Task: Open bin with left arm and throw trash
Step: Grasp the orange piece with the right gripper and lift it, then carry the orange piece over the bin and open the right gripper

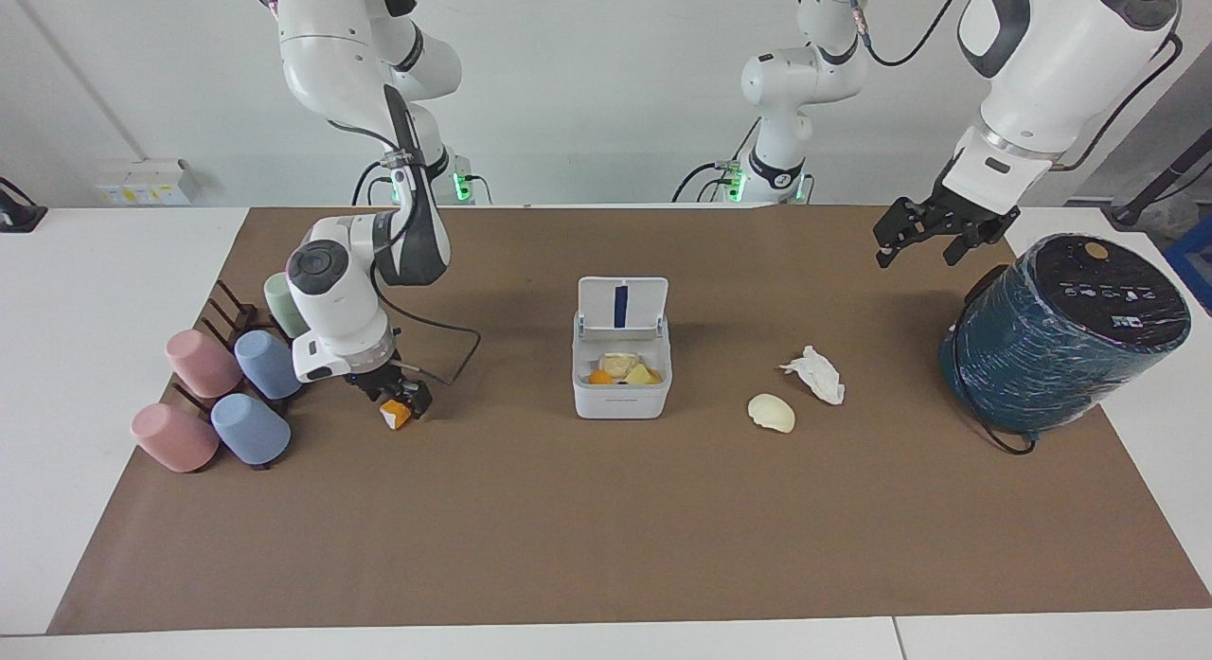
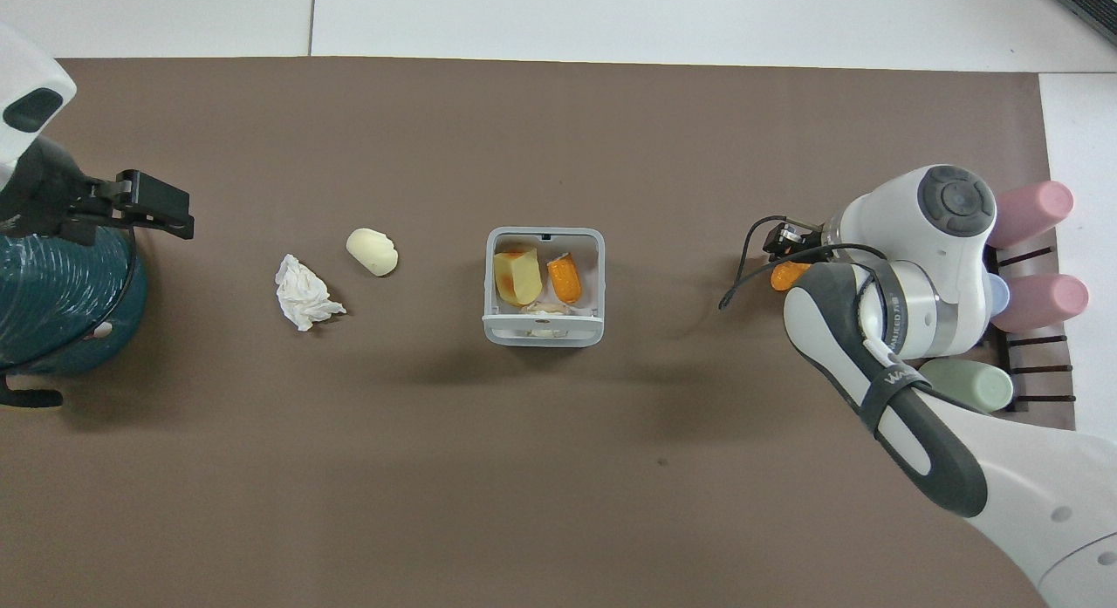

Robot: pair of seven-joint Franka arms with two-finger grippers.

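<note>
Brown mat [image 1: 606, 546] covers the table, and the bin [image 1: 620, 400] sits mid-mat with its lid up. At the bin's nine o'clock in the facing view, the right gripper [image 1: 402, 404] is closing around the orange peel [image 1: 393, 416] low on the mat. Best play, I'd say: lift straight up, clear the rim, release over the opening. The left gripper [image 1: 917, 248] waits at two o'clock, fingers spread and empty.

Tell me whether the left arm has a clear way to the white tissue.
Probably yes: the left gripper hangs open over bare mat, and nothing stands between it and the tissue; only the cream peel lies beside it.
</note>
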